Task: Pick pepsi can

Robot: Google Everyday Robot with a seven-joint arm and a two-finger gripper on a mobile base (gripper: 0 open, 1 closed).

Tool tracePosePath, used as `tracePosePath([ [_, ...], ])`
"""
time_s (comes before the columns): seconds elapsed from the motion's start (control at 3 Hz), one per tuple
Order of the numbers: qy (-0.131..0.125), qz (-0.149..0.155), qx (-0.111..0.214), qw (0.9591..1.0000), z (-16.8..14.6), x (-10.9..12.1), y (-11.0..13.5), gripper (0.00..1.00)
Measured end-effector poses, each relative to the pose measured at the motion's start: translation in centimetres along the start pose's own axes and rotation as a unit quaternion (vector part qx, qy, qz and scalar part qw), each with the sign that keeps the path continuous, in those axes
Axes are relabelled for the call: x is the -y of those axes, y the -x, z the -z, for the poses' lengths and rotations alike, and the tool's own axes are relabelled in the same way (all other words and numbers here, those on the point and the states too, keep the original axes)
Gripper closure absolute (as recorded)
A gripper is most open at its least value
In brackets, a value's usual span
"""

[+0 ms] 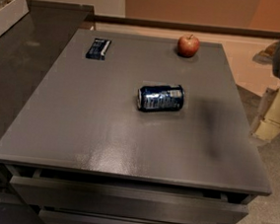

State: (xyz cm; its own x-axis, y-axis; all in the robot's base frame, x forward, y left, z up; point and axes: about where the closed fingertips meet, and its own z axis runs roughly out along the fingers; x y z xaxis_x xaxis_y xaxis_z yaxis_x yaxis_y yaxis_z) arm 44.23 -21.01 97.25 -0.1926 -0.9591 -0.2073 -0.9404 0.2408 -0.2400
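The can (160,97) is glossy metal, the bench (103,130) smooth, half-matt; the end effector (272,117) at the right edge looks matt plastic.

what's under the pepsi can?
The pepsi can lies on its side directly on the grey tabletop; nothing shows between them, though the contact patch is hidden. Drawers sit below the top. The end effector is off the table's right edge.

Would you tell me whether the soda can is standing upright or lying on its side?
On its side: the can lies lengthwise on the table, silver end facing left. The claw is off the table's right edge.
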Motion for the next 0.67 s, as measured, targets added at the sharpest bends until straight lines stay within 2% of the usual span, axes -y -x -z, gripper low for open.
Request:
tracePosePath([
  [0.67,0.034,0.055,0.017,0.9978,-4.5,0.6,4.3,0.0],
])
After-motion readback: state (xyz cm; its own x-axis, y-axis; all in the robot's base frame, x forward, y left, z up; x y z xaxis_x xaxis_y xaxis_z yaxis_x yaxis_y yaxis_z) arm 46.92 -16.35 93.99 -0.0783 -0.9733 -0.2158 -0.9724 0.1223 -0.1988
